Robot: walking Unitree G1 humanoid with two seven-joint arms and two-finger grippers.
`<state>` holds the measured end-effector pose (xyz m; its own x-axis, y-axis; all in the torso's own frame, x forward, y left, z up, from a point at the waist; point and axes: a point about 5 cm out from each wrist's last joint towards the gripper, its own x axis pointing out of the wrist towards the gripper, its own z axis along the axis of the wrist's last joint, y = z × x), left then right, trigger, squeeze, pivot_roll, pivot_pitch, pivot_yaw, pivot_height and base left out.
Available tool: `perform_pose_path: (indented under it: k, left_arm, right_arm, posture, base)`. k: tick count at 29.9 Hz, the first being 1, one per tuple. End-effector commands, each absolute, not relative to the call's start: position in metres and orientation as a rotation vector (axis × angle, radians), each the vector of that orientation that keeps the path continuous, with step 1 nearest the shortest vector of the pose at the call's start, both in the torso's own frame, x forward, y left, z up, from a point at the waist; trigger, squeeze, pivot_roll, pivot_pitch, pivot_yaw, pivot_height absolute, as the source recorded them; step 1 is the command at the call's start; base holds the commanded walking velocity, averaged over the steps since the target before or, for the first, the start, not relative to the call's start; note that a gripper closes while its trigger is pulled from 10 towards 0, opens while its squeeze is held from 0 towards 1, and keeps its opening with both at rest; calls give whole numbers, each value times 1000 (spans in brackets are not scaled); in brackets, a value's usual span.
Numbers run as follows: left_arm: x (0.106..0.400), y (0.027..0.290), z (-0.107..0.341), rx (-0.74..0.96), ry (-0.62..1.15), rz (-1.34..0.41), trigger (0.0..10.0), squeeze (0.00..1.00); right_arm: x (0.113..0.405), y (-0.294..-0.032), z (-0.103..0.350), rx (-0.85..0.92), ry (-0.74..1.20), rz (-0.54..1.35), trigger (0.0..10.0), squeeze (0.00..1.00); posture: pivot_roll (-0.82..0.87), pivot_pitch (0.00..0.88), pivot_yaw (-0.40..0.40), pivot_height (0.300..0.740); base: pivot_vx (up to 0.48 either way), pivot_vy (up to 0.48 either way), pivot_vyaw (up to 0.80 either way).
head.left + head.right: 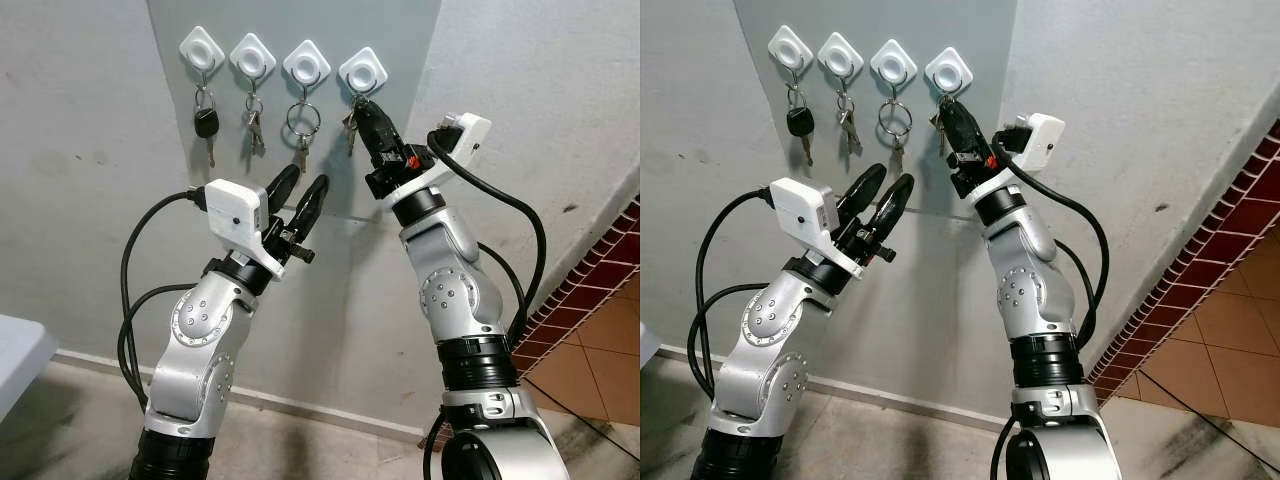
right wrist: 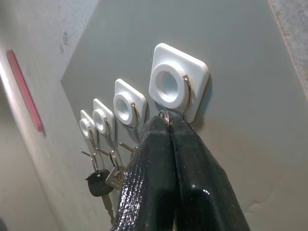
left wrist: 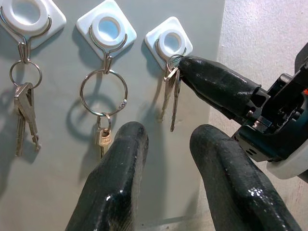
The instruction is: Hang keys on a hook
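Four glossy white plastic hooks (image 1: 362,70) sit on a smooth, matt grey panel (image 1: 400,40). Shiny silver metal keys (image 3: 171,94) hang from thin wire rings. The gripper fingers (image 3: 216,86) look like slick black rubber. The wall (image 1: 560,110) is rough.

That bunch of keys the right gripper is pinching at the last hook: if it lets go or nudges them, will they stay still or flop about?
Probably flop: the keys hang loose from a thin ring on the hook, so they would likely swing. Being bare metal, they may slip between the right gripper fingers. They look light and hardly fragile.
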<state>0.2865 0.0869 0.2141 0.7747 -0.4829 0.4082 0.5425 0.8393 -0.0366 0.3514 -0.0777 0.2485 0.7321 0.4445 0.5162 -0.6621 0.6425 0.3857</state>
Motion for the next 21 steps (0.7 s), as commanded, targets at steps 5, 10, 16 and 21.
perform_pose_path:
  k: [5,10,16,21]
  left_arm:
    - [286,86,218,-161,-404,-555,10000,0]
    - [286,87,218,-160,-405,-554,10000,0]
    - [285,87,218,-159,-405,-553,10000,0]
    - [285,87,218,-159,-405,-552,10000,0]
  right_arm:
    - [353,-80,256,651,-390,638,10000,0]
    - [355,-82,253,690,-368,611,10000,0]
    - [357,-86,249,737,-347,581,10000,0]
    - [356,-89,246,800,-325,579,10000,0]
  posture:
    - [110,0,-32,736]
    - [110,0,-32,736]
    - [111,0,-33,736]
    - [111,0,-33,736]
  base:
    - [0,0,0]
    - [0,0,0]
    - [0,0,0]
    - [0,0,0]
